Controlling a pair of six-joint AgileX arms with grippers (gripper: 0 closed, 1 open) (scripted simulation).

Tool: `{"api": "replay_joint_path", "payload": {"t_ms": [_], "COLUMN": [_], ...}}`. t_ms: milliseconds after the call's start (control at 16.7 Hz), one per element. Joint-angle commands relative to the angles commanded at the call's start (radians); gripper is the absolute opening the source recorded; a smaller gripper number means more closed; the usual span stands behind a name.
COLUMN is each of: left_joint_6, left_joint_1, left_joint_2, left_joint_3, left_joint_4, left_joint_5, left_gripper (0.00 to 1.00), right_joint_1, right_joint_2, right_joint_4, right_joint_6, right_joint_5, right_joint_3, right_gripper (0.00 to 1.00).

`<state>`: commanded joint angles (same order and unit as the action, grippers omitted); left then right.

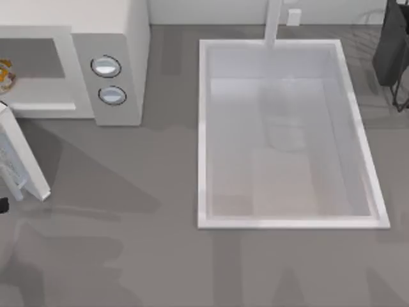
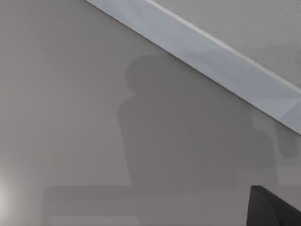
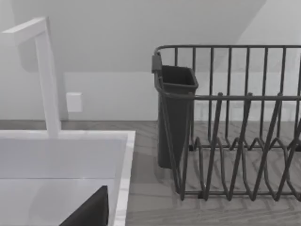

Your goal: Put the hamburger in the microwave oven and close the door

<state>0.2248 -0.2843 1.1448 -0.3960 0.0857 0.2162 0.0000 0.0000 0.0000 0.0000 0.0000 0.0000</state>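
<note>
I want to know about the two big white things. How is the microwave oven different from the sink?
The microwave oven is a closed-top box at the table's left, while the sink is an open-topped basin in the middle. The microwave oven has two round knobs and the door standing open; the sink has neither, only a white tap behind. The hamburger sits in the oven; the sink holds nothing visible. Both are white and rectangular.

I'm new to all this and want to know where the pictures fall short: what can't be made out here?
- The hamburger: top view, cut off by the left edge, inside the microwave oven.
- The door: open, partly cut off by that same edge.
- The dish rack: top view, cut by the right edge; right wrist view, its far side runs off the frame.
- Dark corner shapes in both wrist views: too little visible to identify.
</note>
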Motion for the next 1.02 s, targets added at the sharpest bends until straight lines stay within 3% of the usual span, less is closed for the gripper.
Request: {"api": "replay_joint_path", "payload": {"t_ms": [300,720,1020], "left_joint_6": [-0.151,-0.162,-0.172], "left_joint_1": [0.198,0.210,0.221], "left_joint_2": [-0.082,-0.069,0.150], "left_joint_3": [0.051,0.039,-0.087], "left_joint_4": [-0.008,-0.017,-0.099], "left_joint_5": [-0.132,-0.138,-0.149], "left_gripper": [0.00,0.00,0.00], "right_joint_1": [0.000,0.000,0.000], "right_joint_2": [0.000,0.000,0.000], "right_joint_4": [0.000,0.000,0.000], "right_joint_6": [0.000,0.000,0.000], "right_joint_5": [0.000,0.000,0.000], "right_joint_3": [0.000,0.000,0.000], "right_gripper": [1.00,1.00,1.00]}}
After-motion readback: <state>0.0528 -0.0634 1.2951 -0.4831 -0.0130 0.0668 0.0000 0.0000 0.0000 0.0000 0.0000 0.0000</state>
